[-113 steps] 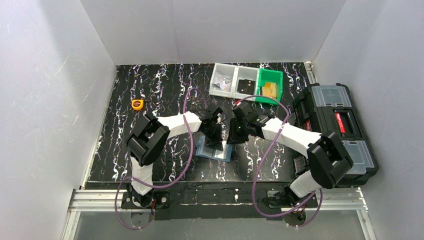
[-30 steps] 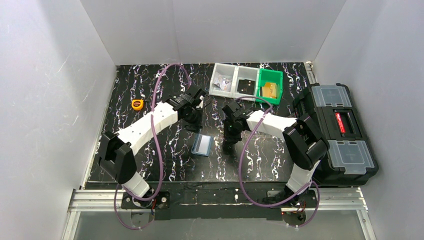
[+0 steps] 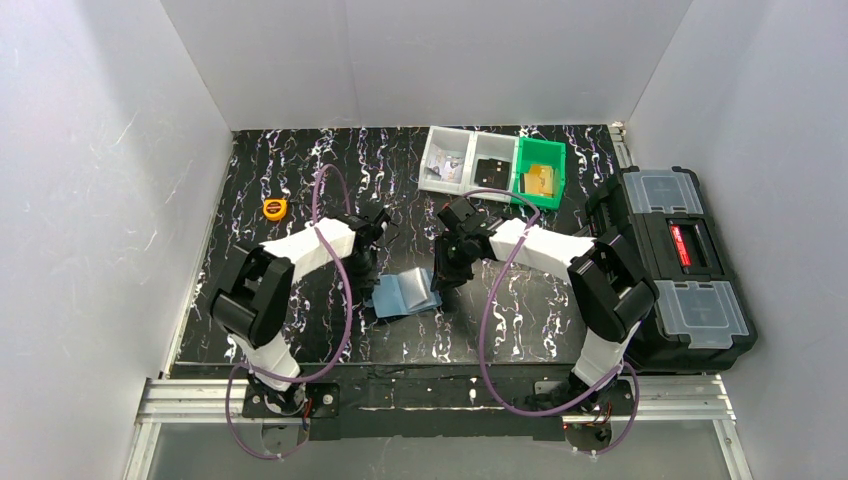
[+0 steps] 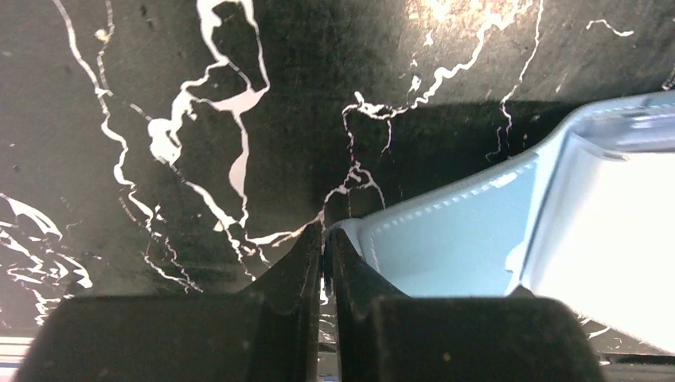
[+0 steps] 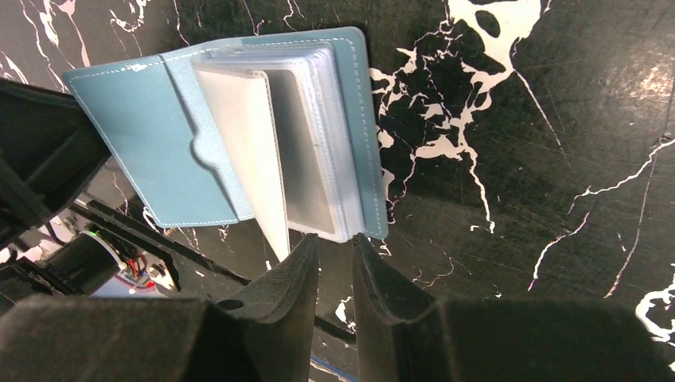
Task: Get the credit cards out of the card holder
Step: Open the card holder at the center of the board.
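The dusty-blue card holder (image 3: 405, 293) lies open on the black marbled table between my two grippers. My left gripper (image 3: 366, 275) is at its left edge. In the left wrist view the left gripper (image 4: 327, 237) is pinched shut on the corner of the holder's cover (image 4: 446, 247). My right gripper (image 3: 442, 280) is at the holder's right edge. In the right wrist view the holder (image 5: 159, 151) shows a stack of clear sleeves (image 5: 310, 159), one leaf standing up. The right gripper (image 5: 334, 239) has a narrow gap, its tips straddling the sleeves' near edge. No separate card shows outside the holder.
An orange tape measure (image 3: 274, 208) lies at the back left. Two clear bins (image 3: 468, 160) and a green bin (image 3: 538, 170) stand at the back. A black toolbox (image 3: 680, 265) sits along the right edge. White walls enclose the table.
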